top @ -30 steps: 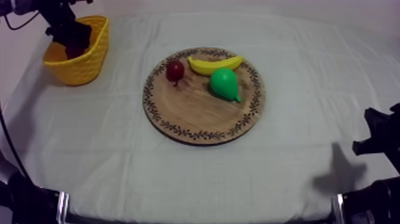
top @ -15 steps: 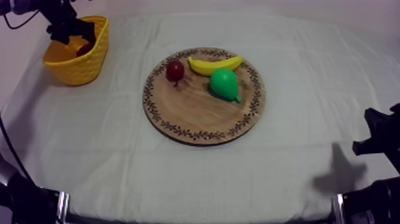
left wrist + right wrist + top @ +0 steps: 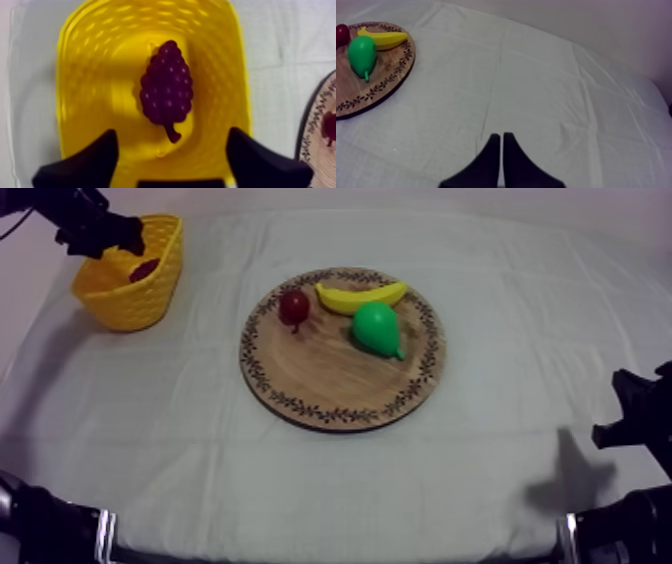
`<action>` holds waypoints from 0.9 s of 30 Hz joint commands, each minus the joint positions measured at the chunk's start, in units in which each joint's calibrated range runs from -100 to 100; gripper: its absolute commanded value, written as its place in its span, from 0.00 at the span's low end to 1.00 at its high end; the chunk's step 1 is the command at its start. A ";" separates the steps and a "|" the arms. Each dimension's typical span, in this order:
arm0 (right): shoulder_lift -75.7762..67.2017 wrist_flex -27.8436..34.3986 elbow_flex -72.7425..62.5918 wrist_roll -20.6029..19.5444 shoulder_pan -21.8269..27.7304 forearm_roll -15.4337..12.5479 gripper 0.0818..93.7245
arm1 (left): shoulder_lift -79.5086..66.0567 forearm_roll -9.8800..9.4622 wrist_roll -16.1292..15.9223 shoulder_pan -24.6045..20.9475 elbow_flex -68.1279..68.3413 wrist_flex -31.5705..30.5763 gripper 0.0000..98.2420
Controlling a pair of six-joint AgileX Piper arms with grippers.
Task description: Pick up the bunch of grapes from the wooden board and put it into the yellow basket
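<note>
Desk (image 3: 200,448): covered with a grey-white cloth; it carries the board in the middle and the basket at its far left corner.
Wooden board (image 3: 322,378): round with a patterned rim, lying flat. It holds three fruits and no grapes.
Yellow basket (image 3: 85,75): woven sides, upright, well apart from the board.
Left pincer (image 3: 171,134): released, its fingers spread wide with nothing between them, hovering above the basket's mouth.
Right pincer (image 3: 501,142): clenched on nothing, its fingers pressed into a narrow wedge, low over bare cloth at the desk's right side.
Bunch of grapes (image 3: 166,87): lies on the basket floor with its stem towards the left pincer, clear of both fingers. The placing looks done.
Handling: probably a light moulded toy with a firm, knobbly skin. The bumps should give the fingers purchase, though the rounded flanks could roll.
Where to hold: across the broad middle of the body. The thin stem looks too slight to hold, and the tapered end would likely slip out.
Pear (image 3: 377,329): green, on the board just beside the banana.
Banana (image 3: 360,295): along the board's far rim.
Small red fruit (image 3: 294,306): near the board's left rim.
</note>
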 commanded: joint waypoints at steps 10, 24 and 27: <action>0.02 0.00 -0.01 0.03 0.01 0.00 0.00 | -24.29 0.04 0.58 0.61 24.62 -8.02 0.04; 0.02 0.00 -0.01 0.03 0.01 0.00 0.00 | -58.66 -0.21 -1.70 -1.31 56.87 -17.79 0.00; 0.02 0.00 -0.01 0.01 0.01 0.00 0.00 | -68.06 -0.40 -1.98 -1.10 62.54 -18.15 0.00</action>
